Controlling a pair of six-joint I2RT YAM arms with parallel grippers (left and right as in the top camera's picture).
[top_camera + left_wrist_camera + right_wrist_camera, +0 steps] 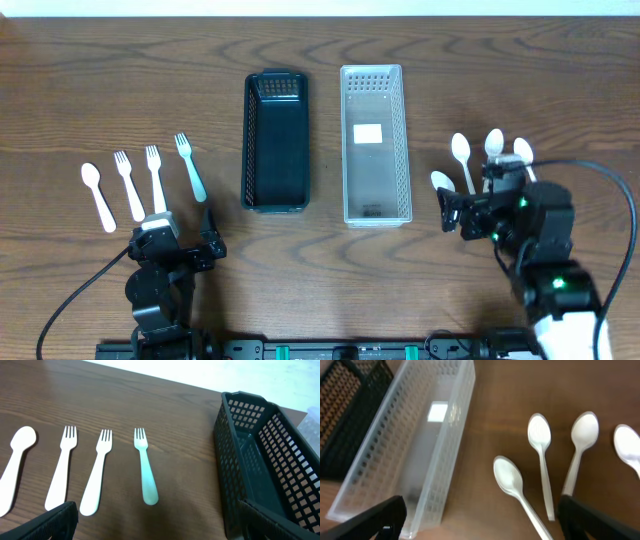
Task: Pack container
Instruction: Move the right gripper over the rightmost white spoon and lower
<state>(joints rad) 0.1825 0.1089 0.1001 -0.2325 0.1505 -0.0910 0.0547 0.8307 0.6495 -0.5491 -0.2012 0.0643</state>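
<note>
A black mesh container (275, 140) and a clear mesh container (375, 145) lie side by side at the table's middle, both empty apart from a white label in the clear one. On the left lie a white spoon (97, 195), two white forks (128, 185) and a pale green fork (190, 165). Several white spoons (460, 160) lie on the right. My left gripper (183, 232) is open, just short of the fork handles (144, 472). My right gripper (472, 190) is open over the nearest spoon (512, 485), between the clear container (415, 445) and the other spoons.
The black container's near wall (240, 485) stands close to my left gripper's right finger (280, 522). Dark wood table (320, 270) runs in front of both containers. Cables trail from both arms at the front edge.
</note>
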